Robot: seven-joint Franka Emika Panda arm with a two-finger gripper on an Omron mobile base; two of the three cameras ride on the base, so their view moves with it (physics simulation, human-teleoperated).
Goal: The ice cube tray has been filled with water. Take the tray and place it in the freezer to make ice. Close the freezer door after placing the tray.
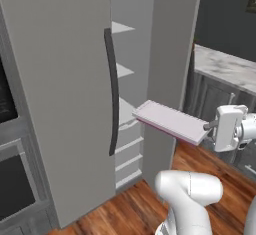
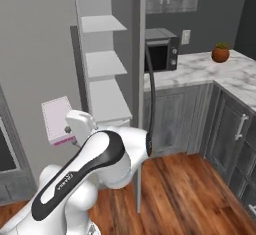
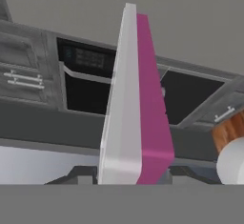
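Observation:
The ice cube tray (image 1: 170, 121) is a thin pale slab with a pink underside. It hangs level in the air in front of the open freezer (image 1: 125, 69). My gripper (image 1: 207, 127) is shut on the tray's near short end. The far end points left of the white shelves (image 2: 102, 64) and stays outside them. In the right base view the tray (image 2: 57, 116) pokes out left of my hand, at the gripper (image 2: 70, 131). In the hand view the tray (image 3: 128, 99) runs edge-on away from me. The freezer door (image 2: 140, 129) stands open, edge-on, with its dark handle (image 2: 151, 94) on the right.
The other fridge door (image 1: 60, 79), with a dark curved handle (image 1: 111, 91), bounds the opening on the left. A dark wall oven (image 1: 10, 179) sits further left. To the right is a marble counter (image 2: 210, 71) with a microwave (image 2: 162, 49) and a potted plant (image 2: 220, 53).

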